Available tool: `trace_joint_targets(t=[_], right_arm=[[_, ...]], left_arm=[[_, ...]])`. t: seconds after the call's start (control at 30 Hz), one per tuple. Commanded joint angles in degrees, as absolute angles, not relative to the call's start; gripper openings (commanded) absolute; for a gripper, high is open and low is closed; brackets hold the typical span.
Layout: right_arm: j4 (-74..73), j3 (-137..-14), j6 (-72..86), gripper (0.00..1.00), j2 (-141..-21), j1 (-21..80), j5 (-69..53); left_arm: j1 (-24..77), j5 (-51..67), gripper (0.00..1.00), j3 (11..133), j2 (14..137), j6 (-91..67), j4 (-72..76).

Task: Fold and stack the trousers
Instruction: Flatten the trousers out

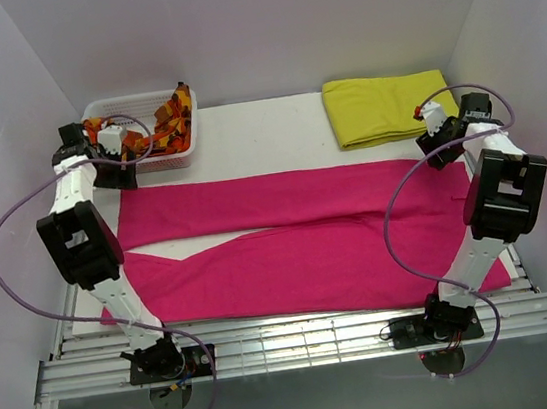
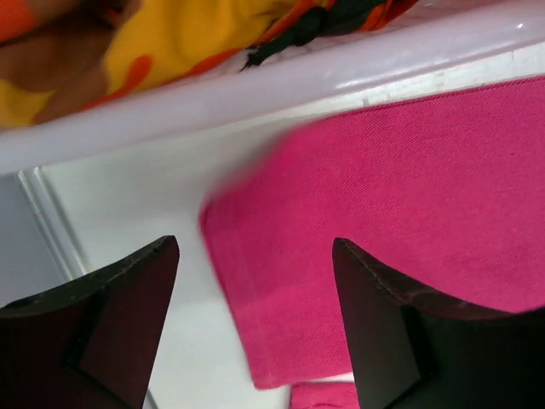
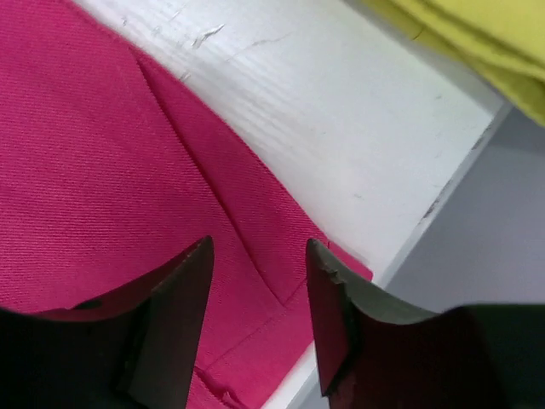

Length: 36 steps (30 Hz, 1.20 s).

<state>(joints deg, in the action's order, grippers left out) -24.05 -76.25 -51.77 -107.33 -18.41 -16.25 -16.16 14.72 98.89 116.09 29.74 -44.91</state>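
Observation:
The magenta-pink trousers (image 1: 298, 237) lie spread flat across the white table, waist at the right, two legs reaching left. My left gripper (image 1: 111, 173) hangs open just above the far leg's cuff; the left wrist view shows that cuff (image 2: 358, 256) between and below my open fingers (image 2: 128, 315). My right gripper (image 1: 440, 147) hangs open over the waist's far corner; the right wrist view shows the waistband corner (image 3: 281, 247) between my open fingers (image 3: 183, 307). Neither holds anything.
A white basket (image 1: 175, 157) with orange-and-red patterned cloth (image 1: 164, 126) stands at the back left, right behind my left gripper. A folded yellow cloth (image 1: 382, 106) lies at the back right. The table's right edge (image 3: 443, 196) is close to the waistband.

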Motion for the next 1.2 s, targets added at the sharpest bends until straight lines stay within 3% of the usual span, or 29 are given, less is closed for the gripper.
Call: trace_joint_targets(t=[0.0, 0.03, 0.1, 0.23, 0.37, 0.43, 0.6, 0.93, 1.17], right_arm=[[-21.1, -81.8, -46.2, 0.63, -105.4, -17.8, -11.3], [-22.1, -82.3, -46.4, 0.70, -104.2, -17.7, -10.7], [-23.9, -82.3, -47.4, 0.71, -102.7, -17.8, -8.4], [-34.2, -80.2, -51.5, 0.68, -97.1, -18.8, -8.8], [-44.1, -75.8, -54.9, 0.65, -94.3, -18.9, -11.2], [-46.8, -73.3, -56.1, 0.64, -94.3, -18.9, -11.3], [-44.7, -67.2, -56.9, 0.63, -94.0, -19.0, -9.3], [-41.3, -61.1, -61.2, 0.60, -94.7, -19.1, -7.5], [-36.0, -60.9, -60.4, 0.60, -99.7, -19.8, -3.9]], left_arm=[[-18.1, 13.1, 0.90, 94.7, 103.0, 28.4, -38.8], [-18.4, 13.2, 0.91, 93.1, 101.0, 30.5, -39.3], [-19.2, 14.6, 0.91, 88.3, 97.7, 32.2, -41.0], [-19.8, 20.7, 0.83, 80.1, 91.9, 34.9, -48.2], [-19.8, 22.0, 0.70, 73.1, 93.3, 33.1, -44.7], [-20.7, 22.0, 0.71, 73.6, 95.9, 29.8, -43.1], [-25.0, 25.7, 0.77, 76.4, 99.5, 20.4, -41.5], [-32.6, 28.1, 0.76, 72.3, 101.2, 20.2, -40.4], [-32.8, 27.7, 0.67, 70.8, 106.3, 16.6, -38.5]])
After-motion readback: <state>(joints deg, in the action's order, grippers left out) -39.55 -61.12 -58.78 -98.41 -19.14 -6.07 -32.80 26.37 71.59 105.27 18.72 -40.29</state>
